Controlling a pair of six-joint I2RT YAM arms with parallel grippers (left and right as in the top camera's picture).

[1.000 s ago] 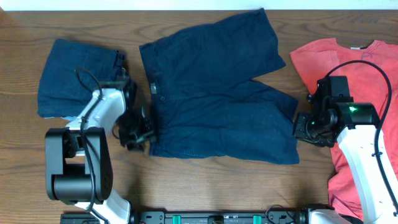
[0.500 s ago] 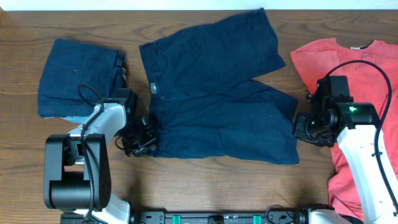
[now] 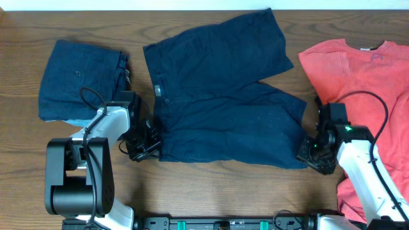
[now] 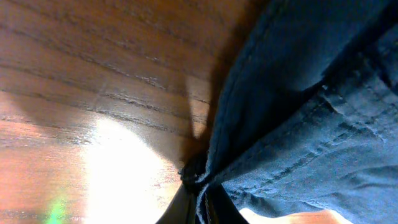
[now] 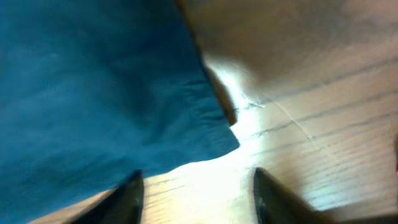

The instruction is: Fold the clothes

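The navy shorts (image 3: 223,108) are spread flat mid-way across the wooden table (image 3: 211,191), waistband to the left, legs pointing right. The left arm is bent low and reaches in at the shorts' bottom-left corner. The left gripper (image 3: 148,143) is pinched tight on the waistband fabric there, and the wrist cam shows the cloth bunched right at its tips. The right arm is down at the opposite end, with the right gripper (image 3: 309,154) just off the bottom-right hem corner. Its jaws are spread wide and hold nothing, fingers (image 5: 132,194) over bare wood with the hem corner just ahead of the gap. A folded dark blue garment (image 3: 80,80) lies left of the shorts. A red T-shirt (image 3: 367,70) lies to their right, partly under the right arm.
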